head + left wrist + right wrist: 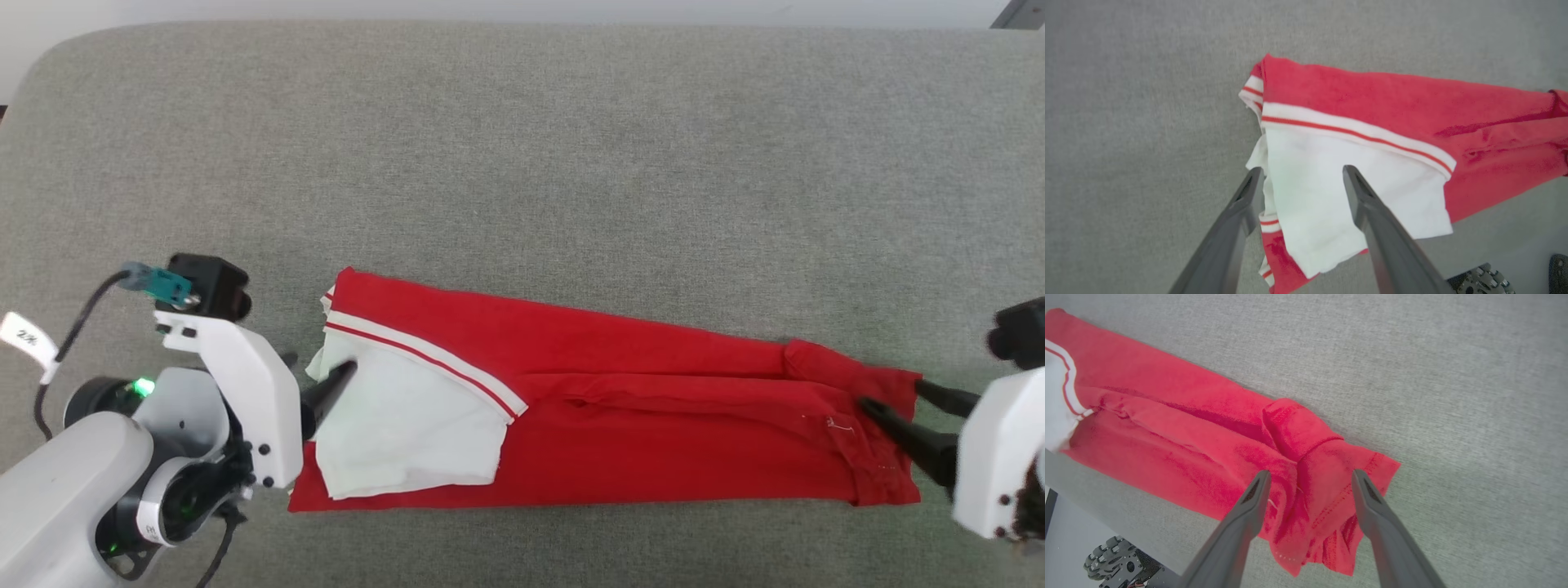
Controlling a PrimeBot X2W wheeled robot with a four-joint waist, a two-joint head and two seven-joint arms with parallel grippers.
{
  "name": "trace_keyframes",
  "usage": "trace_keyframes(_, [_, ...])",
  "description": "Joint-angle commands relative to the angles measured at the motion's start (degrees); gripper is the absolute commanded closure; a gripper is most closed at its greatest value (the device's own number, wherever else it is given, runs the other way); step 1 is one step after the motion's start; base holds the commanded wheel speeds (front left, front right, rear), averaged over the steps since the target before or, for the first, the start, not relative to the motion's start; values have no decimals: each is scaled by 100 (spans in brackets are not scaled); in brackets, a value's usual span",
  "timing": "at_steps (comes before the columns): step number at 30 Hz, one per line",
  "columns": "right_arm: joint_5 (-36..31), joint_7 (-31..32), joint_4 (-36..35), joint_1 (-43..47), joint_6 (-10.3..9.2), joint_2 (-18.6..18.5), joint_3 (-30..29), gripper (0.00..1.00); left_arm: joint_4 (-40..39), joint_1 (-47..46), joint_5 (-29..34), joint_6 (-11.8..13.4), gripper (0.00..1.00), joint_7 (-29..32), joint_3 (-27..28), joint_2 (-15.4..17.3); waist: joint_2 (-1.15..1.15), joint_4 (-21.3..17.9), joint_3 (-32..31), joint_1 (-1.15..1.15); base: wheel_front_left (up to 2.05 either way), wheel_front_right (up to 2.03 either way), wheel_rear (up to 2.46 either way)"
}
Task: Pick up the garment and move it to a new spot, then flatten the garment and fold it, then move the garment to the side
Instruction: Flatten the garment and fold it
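- Your garment [653, 425] lies folded into a long red strip on the grey padded surface [522, 147]. It runs from left to right near the front edge.
- At its left end a white sleeve end [408, 425] lies on top, bordered by a red-and-white striped band [424, 359].
- Your left gripper [1302, 169] is spread wide and grips nothing. One finger is over the white sleeve end, the other at the cloth's outer edge, next to the bare surface.
- Your right gripper [1309, 473] is also spread wide, with nothing clamped. Both tips sit over the bunched red hem end; you cannot tell whether they touch the cloth.
- Near that hem a small white mark [839, 423] shows on the red, too small to read.
- A white tag [28, 343] on the left arm's cable carries dark characters, also too small to read with any certainty.
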Motion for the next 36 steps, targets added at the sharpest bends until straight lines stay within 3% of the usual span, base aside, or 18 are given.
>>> trace_keyframes(1, [-5,9,8,89,1,8,-117,0,-25,113,71,-86,0,-236,85,-23,0,5,-7,0,0,0,0])
trace_keyframes(6, [43,148,202,170,1,63,-403,0,16,264,292,-325,0,-1051,267,-87,0,30,17,0,0,0,0])
trace_keyframes(11, [236,180,538,64,1,165,-322,0,185,451,503,-512,0,-1932,436,-212,0,77,79,0,0,0,0])
trace_keyframes(20, [721,-113,1540,-491,2,22,655,0,715,885,793,-788,0,-3581,729,-511,0,201,181,0,0,0,0])
trace_keyframes(24, [886,-178,1896,-708,2,-7,1136,0,946,1045,820,-887,0,-4034,832,-635,0,236,181,0,0,0,0])
trace_keyframes(25, [970,-179,2010,-769,2,-9,1294,14,1025,1096,826,-922,0,-4137,857,-676,0,246,179,0,0,0,0])
trace_keyframes(26, [1050,-188,2088,-836,4,-24,1453,65,1095,1146,850,-957,0,-4222,896,-733,0,259,175,0,0,0,0])
trace_keyframes(27, [1139,-203,2154,-879,15,-45,1574,100,1170,1201,828,-988,0,-4286,952,-806,0,275,170,0,0,0,0])
trace_keyframes(32, [1598,-365,2293,-1079,14,-340,1769,100,1404,1504,980,-1152,0,-4432,1267,-1094,0,318,129,0,0,0,0])
trace_keyframes(36, [1935,-711,2196,-1181,0,-767,1613,100,1419,1909,1384,-1378,0,-4441,1987,-1496,0,308,81,0,0,0,0])
